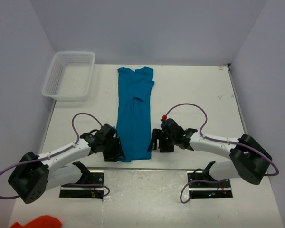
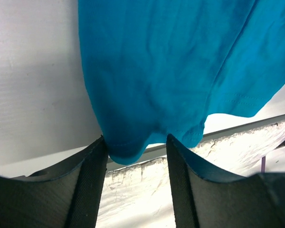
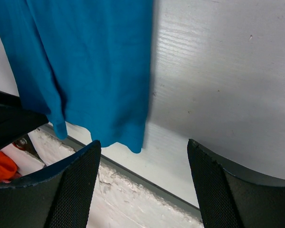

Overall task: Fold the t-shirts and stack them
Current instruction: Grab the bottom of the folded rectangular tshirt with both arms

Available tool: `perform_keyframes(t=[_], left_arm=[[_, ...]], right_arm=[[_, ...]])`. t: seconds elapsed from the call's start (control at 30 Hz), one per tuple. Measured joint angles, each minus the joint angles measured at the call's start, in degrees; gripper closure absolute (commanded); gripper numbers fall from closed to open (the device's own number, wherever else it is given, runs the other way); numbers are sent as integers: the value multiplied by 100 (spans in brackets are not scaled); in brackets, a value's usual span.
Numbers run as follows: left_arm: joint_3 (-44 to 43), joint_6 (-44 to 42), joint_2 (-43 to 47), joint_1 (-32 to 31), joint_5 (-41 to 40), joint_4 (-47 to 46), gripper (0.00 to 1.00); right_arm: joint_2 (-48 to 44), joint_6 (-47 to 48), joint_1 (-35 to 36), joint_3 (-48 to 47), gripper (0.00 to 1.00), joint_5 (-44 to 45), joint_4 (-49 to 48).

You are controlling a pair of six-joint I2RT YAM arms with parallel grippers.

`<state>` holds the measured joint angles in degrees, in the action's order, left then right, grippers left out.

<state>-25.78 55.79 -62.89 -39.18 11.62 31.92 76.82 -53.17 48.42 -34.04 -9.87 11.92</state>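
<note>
**A:** Where is the plain teal-blue short-sleeved t-shirt [image 1: 134,116]?

**B:** It is flat on the white surface [image 1: 194,90], sides folded in to make a long narrow strip. The neck end is far and the hem sits at the near edge, between the two arms. The white plastic mesh basket [image 1: 69,74] is at the far left corner, well apart.

**A:** Pincers?

**B:** The left pincer [image 1: 115,150] is at the near left hem corner. Its jaws stand apart with a small bunch of hem between them. The bunch touches one finger [image 2: 92,161] and is not pinched. The right pincer [image 1: 157,141] is at the near right corner, jaws wide, holding nothing. The hem corner lies ahead of its gap, nearer one finger, and whether it is inside the jaws cannot be told.

**A:** Step in hand?

**B:** Likely taking both hem corners to fold the strip crosswise, hem toward neck.

**A:** How is it done well?

**B:** Both pincers need all the folded layers, not only the top one, or the strip opens on the lift. The right one probably needs to reach further over the fabric before shutting. The corners should be gripped level, then lifted only enough to clear the surface. Both arms should carry at an even pace so the hem stays square. The thin cloth will sag between the grips, so a little tension across the hem helps.
</note>
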Motion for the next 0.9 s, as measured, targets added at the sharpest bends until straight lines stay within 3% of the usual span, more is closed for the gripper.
perform_keyframes(t=[0.37,0.9], left_arm=[[120,321,407,-28,-155,507,45],[-232,369,-385,-33,-164,507,50]], right_arm=[[22,0,4,0,26,-20,-42],[-35,26,4,13,26,-20,-46]])
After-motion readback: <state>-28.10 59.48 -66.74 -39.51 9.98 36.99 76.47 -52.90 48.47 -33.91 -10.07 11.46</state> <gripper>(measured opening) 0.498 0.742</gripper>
